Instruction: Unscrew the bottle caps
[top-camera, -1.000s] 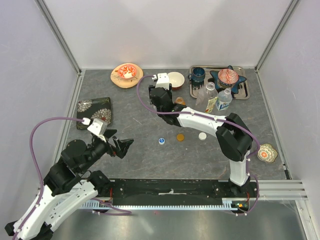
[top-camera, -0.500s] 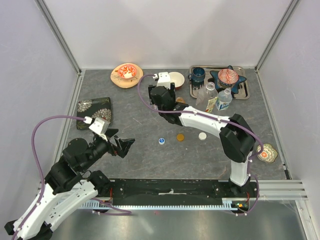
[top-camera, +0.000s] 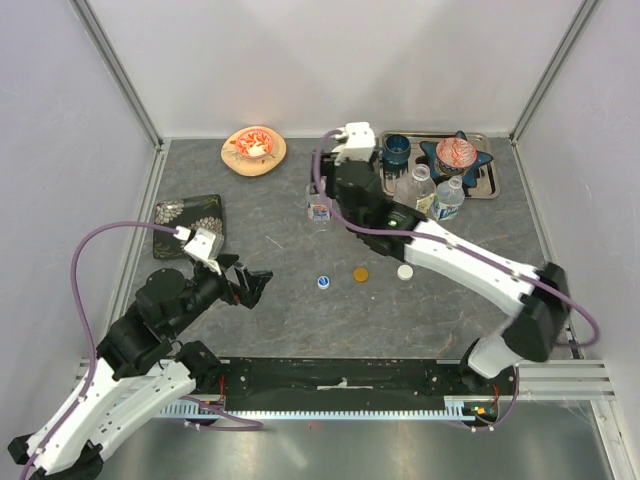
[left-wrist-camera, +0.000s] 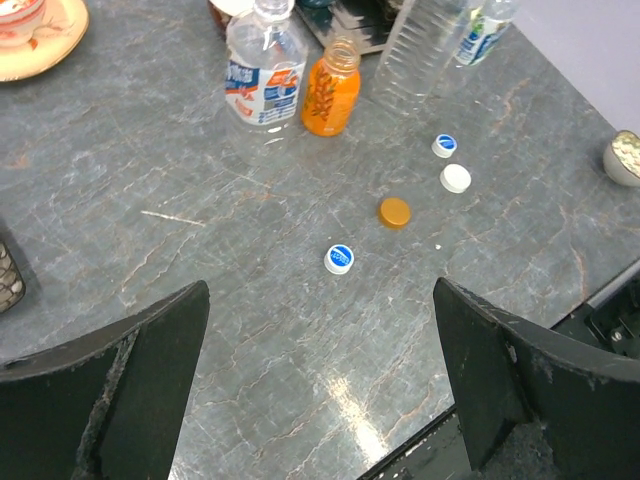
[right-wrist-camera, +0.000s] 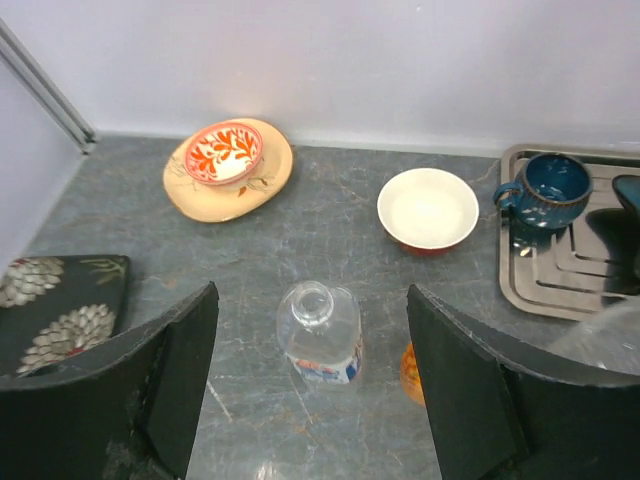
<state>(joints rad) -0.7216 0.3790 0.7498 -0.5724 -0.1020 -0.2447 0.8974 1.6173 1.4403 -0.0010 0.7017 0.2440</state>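
**Inspector A:** Top external view first. Where do we place the bottles?

**Inspector B:** We record a short clear plastic bottle with a blue label (top-camera: 318, 208) upright on the grey stone-pattern table (top-camera: 270, 250), at 9 o'clock from the right arm's wrist. A taller clear plastic bottle (top-camera: 413, 190) and a second short blue-labelled bottle (top-camera: 448, 198) stand at 6 o'clock of the metal tray (top-camera: 485, 185). In the left wrist view, a short orange plastic bottle (left-wrist-camera: 331, 90) stands just beside the first bottle, at its 3 o'clock.

**A:** Caps?

**B:** We count four loose on the table in the left wrist view: a blue-and-white cap (left-wrist-camera: 339, 259), an orange cap (left-wrist-camera: 394, 212), a white cap (left-wrist-camera: 455, 178) and another blue-and-white cap (left-wrist-camera: 444, 145). The first bottle's neck shows open in the right wrist view.

**A:** Pincers?

**B:** The right gripper (right-wrist-camera: 310, 295) has its jaws apart. The first bottle appears between its fingers (right-wrist-camera: 180, 370) and touches neither. The left gripper (left-wrist-camera: 320, 290) has its jaws spread wide and holds nothing, at 8 o'clock from the caps in the top view.

**A:** Other items?

**B:** We note a tan plate with a red patterned bowl (top-camera: 253, 148) at 11 o'clock, a black floral square dish (top-camera: 188, 222) at 9 o'clock, a white bowl (right-wrist-camera: 428, 208) beside the tray and a blue mug (top-camera: 395, 150) on the tray.
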